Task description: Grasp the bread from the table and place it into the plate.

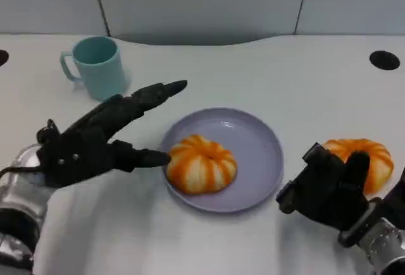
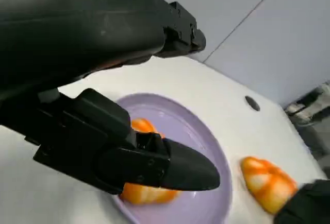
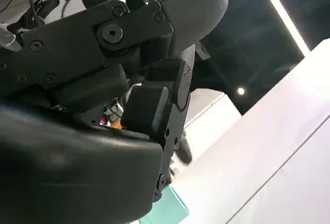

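White tabletop (image 1: pixel 266 66) runs back to grey wall panels, with a dark round hole (image 1: pixel 384 60) near its far right edge. At the middle sits the lavender plate (image 1: pixel 259 161), and one orange-and-white striped bread (image 1: pixel 201 164) lies on its near left part. The left hand (image 1: pixel 95 142) is just left of the plate, fingers spread and holding nothing; one long finger reaches out over the table toward the plate's far rim, and another fingertip (image 1: pixel 158 158) sits right beside the bread in the plate, though I cannot tell if it touches. The right hand (image 1: pixel 326 189) is at the near right, fingers curled inward with nothing visibly in them, right in front of a second bread (image 1: pixel 367 155) that lies on the table to the right of the plate. A teal mug (image 1: pixel 98 66) stands upright at the far left, handle turned left, well apart from the plate.
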Robot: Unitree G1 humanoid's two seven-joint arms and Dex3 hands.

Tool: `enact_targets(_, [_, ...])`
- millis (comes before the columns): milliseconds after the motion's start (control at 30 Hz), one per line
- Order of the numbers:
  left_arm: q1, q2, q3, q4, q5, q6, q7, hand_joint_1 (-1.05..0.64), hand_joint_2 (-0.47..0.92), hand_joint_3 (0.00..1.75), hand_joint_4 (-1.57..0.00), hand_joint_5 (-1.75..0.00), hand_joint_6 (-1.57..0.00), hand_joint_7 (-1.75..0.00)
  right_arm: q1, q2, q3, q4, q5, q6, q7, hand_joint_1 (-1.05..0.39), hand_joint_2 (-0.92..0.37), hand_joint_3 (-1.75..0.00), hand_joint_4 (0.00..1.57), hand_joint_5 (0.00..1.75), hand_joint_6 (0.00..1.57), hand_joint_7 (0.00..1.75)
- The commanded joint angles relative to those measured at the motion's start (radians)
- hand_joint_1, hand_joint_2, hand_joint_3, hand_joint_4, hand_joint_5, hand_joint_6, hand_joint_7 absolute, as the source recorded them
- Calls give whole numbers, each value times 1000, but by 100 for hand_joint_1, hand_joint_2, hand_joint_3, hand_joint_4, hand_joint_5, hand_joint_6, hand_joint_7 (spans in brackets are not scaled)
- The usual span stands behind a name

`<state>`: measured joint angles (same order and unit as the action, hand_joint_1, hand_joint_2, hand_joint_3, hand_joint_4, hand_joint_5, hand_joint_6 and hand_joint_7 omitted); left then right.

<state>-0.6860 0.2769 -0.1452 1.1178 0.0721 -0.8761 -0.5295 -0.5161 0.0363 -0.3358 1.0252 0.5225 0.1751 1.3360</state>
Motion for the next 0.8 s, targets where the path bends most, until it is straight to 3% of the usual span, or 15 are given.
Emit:
enact_targets(33, [127, -32, 115, -177, -301, 153, -292, -105, 92, 47, -13, -2, -8, -1, 4, 0, -4, -19, 14, -4, -1, -70, -92, -12, 157, 3, 137, 1])
enact_targets(233, [385, -100, 216, -460, -618, 527, -488, -105, 92, 59, -18, -5, -6, -1, 14, -6, 1, -27, 16, 6, 12, -70, -92, -12, 156, 2, 136, 0])
enact_targets(433, [461, -172, 322, -418, -760, 779, -574, -105, 92, 59, -16, -4, -7, -1, 19, -31, 1, -19, 16, 20, 36, -68, -92, -14, 155, 1, 135, 0])
enact_targets(533, [494, -201, 356, -424, -783, 845, -579, -105, 92, 59, -15, -3, -3, 0, 27, -33, -6, -19, 15, -15, 40, -68, -92, -18, 156, 1, 135, 0])
enact_targets(633, [523, -223, 378, -415, -770, 827, -592, -105, 92, 60, -18, -5, -3, -1, 49, -32, -9, -46, 12, -37, -1, -72, -92, -27, 157, 7, 139, 2])
enact_targets(800, [549, -237, 417, -374, -760, 820, -611, -105, 92, 56, -30, -12, -15, -6, 77, -62, 1, -101, 16, 26, -43, -77, -92, -35, 157, 11, 142, 2])
